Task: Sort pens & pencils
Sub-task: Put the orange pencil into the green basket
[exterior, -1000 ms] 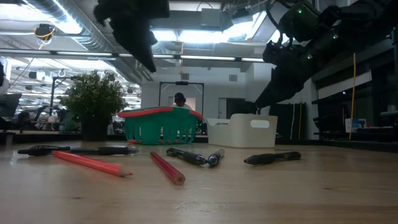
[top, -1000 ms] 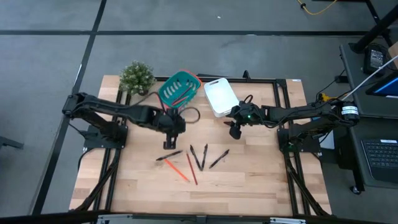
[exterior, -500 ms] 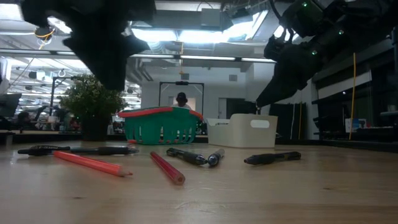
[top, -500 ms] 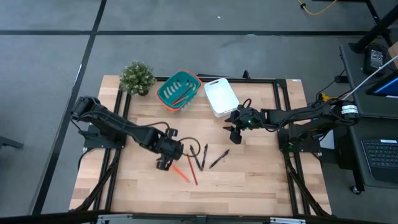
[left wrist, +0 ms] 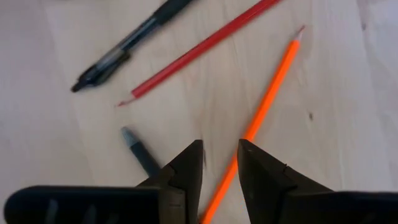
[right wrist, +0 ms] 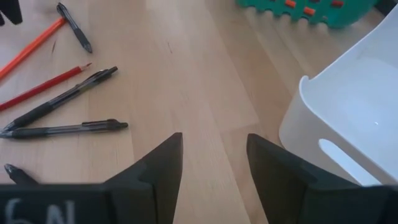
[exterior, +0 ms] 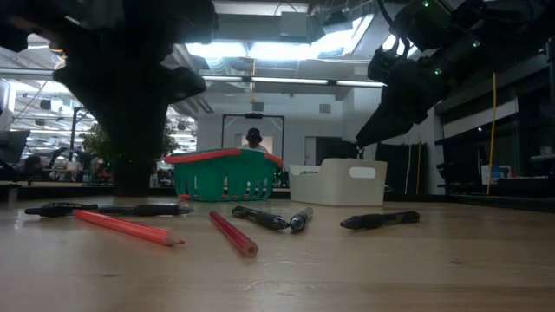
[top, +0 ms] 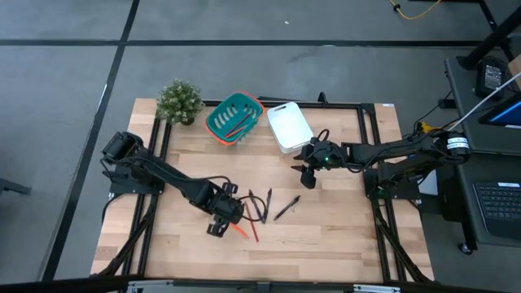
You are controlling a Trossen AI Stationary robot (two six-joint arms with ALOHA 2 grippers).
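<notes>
Since a second ago our left claw [top: 218,223] has swung from near the green basket [top: 234,117] down onto the pens [top: 267,205] and pencils [top: 252,231] scattered on the desk [top: 326,236]. Our right claw [top: 307,172] waits beside the white bin [top: 289,126], well clear of the pens.

Low across the desk, they lie loose before the basket [exterior: 224,174].

At the left wrist, the fingers [left wrist: 186,168] stand slightly apart beside an orange pencil [left wrist: 264,109], perhaps touching. At the right wrist, the fingers [right wrist: 163,163] are spread, empty.

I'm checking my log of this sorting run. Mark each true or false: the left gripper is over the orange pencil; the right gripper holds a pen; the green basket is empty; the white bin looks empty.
1. The left gripper is low over the orange pencil: true.
2. The right gripper holds a pen: false, it is open and empty.
3. The green basket is empty: false, red sticks lie inside.
4. The white bin looks empty: true.
</notes>
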